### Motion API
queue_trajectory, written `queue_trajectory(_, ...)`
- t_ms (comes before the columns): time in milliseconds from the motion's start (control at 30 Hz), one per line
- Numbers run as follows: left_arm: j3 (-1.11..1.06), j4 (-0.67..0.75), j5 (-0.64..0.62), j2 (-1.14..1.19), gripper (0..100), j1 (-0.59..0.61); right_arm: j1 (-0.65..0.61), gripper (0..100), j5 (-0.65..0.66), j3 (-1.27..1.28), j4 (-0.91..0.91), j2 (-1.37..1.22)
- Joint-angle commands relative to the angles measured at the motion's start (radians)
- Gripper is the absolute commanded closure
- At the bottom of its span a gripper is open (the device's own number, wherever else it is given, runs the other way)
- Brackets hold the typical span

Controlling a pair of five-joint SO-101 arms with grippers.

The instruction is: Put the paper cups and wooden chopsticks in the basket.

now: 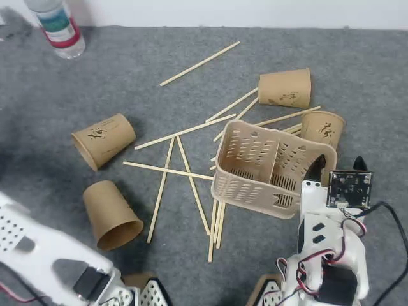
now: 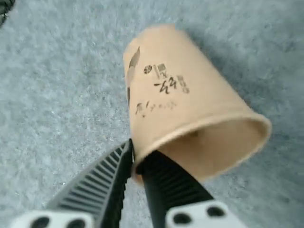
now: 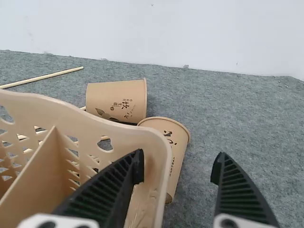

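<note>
In the left wrist view my left gripper is shut on the rim of a tan paper cup above the grey carpet. My right gripper is open and straddles the near right wall of the beige basket, one finger inside and one outside. The right wrist view shows the basket rim between the fingers of my right gripper, with two cups beyond. Several wooden chopsticks lie scattered left of the basket and under it. Two cups lie on their sides at the left, and two more are behind the basket.
A plastic bottle stands at the far left corner. One chopstick lies apart toward the back. A white wall borders the carpet behind the cups. The left arm's white body crosses the near left corner.
</note>
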State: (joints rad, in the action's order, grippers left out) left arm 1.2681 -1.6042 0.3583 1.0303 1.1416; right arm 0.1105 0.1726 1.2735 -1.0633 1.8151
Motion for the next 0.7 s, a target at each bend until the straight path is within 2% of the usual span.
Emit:
queue_trajectory(0,0.229,-0.164,0.008,-0.060,99,-0.074,-0.022,75.3,0.020,0.058,0.018,-0.001)
queue_trajectory(167,0.274,-0.157,0.006,-0.210,99,-0.115,-0.022,75.3,0.020,0.071,0.027,-0.001)
queue_trajectory(367,0.044,-0.157,0.000,-0.496,99,-0.230,-0.022,75.3,0.011,0.071,0.027,-0.001)
queue_trajectory(533,-0.189,-0.155,-0.021,-0.815,99,-0.416,0.001,75.3,0.014,0.023,0.007,0.001)
queue_trajectory(667,-0.366,-0.152,-0.032,-1.066,99,-0.606,0.173,75.5,0.012,-0.126,-0.044,0.001)
